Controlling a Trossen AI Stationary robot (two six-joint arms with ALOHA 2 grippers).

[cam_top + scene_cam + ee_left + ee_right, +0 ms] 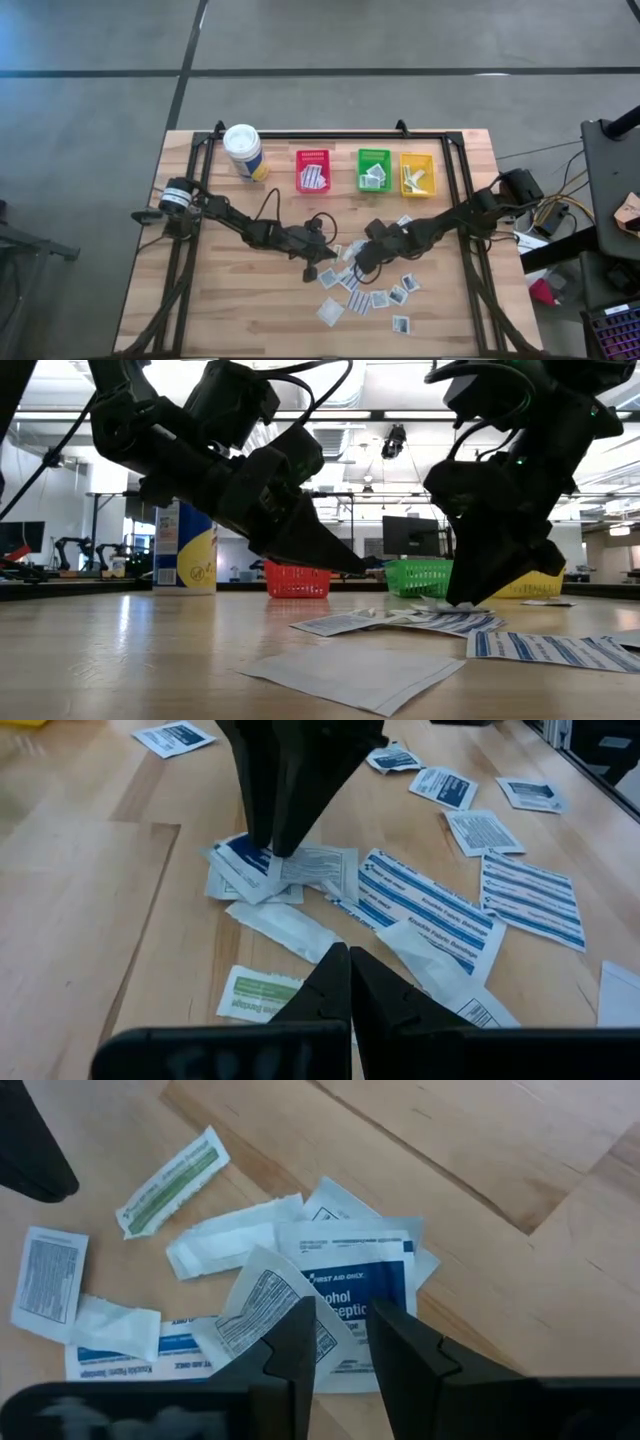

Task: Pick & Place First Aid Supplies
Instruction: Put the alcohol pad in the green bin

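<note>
Several first aid supplies, small white packets, some blue-printed (375, 295), lie scattered on the wooden table (230, 300) at mid-right. My right gripper (345, 1315) points steeply down, open, its fingertips on either side of a blue-printed packet (360, 1270) that lies atop a small pile (285, 870). My left gripper (350, 965) is shut and holds nothing. It hangs a little above the table just left of that pile, over a green-printed strip packet (255, 992). My right gripper comes at the pile from above, slanting down, its fingertips (272, 848) at the top packets. I cannot tell whether they touch the paper. The packets lie flat on the table.
At the far edge stand a white canister (243, 150) and the red bin (313, 170), green bin (374, 170) and yellow bin (417, 173), each holding packets. Black frame rails (455, 190) run along the table's sides. Bare wood lies at near left.
</note>
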